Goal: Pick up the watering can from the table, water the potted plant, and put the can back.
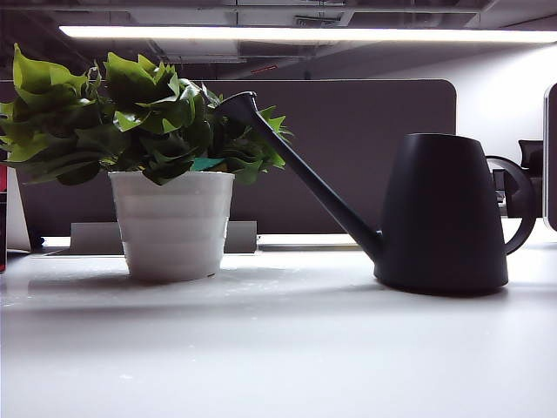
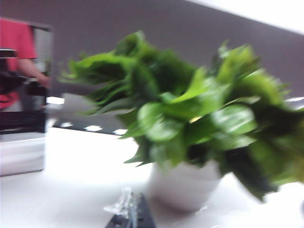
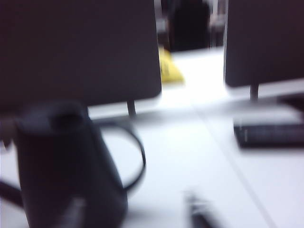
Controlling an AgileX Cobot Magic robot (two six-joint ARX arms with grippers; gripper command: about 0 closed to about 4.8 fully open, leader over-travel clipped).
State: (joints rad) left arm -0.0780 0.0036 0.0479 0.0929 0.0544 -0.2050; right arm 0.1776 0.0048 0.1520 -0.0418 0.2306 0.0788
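The black watering can [image 1: 442, 213] stands upright on the white table [image 1: 278, 348] at the right. Its long spout [image 1: 296, 165] slants up towards the potted plant [image 1: 174, 222], which stands at the left in a white ribbed pot. Neither gripper shows in the exterior view. In the blurred left wrist view, my left gripper [image 2: 128, 213] is shut and empty, high over the table just short of the potted plant [image 2: 185, 185]. In the right wrist view, my right gripper [image 3: 135, 213] is open just short of the watering can [image 3: 66, 166], one finger [image 3: 71, 211] in front of its body, the loop handle [image 3: 137, 159] just ahead.
A dark partition panel [image 1: 365, 157] runs behind the table. A person in red [image 2: 19, 47] shows beyond the table's left end. The right wrist view shows dark screens [image 3: 263, 42], a dark flat object [image 3: 268, 135] on the table, and something yellow [image 3: 168, 71].
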